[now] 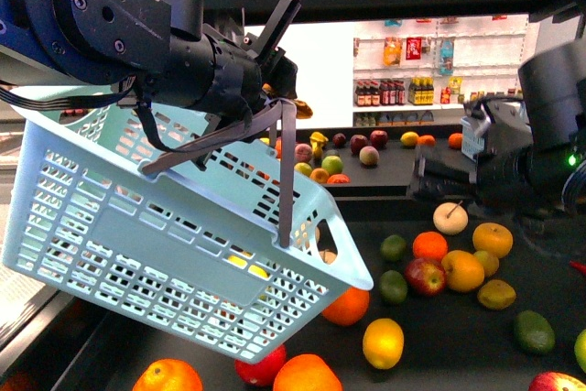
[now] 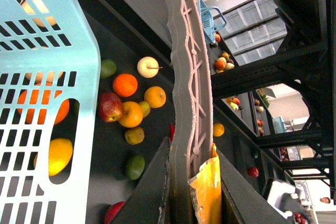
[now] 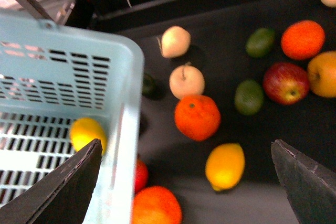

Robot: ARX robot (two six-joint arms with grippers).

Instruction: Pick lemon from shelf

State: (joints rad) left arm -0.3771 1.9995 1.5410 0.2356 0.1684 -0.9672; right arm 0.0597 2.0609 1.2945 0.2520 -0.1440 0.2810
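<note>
Lemon (image 1: 383, 342) lies on the dark lower deck of the shelf (image 1: 439, 336), just beside an orange (image 1: 346, 306) and the low corner of the tilted pale-blue basket (image 1: 110, 226). The right gripper (image 3: 185, 148) hangs above it, fingers spread wide and empty, the lemon showing between them. The left gripper (image 2: 191, 150) is clenched on the basket's grey handle (image 2: 184, 66).

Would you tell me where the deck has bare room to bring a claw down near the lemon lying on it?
Bare deck lies between the lemon and the dark green fruit, nearer than the red apple. It is crowded behind, around the apple and oranges, and the basket covers the left.
</note>
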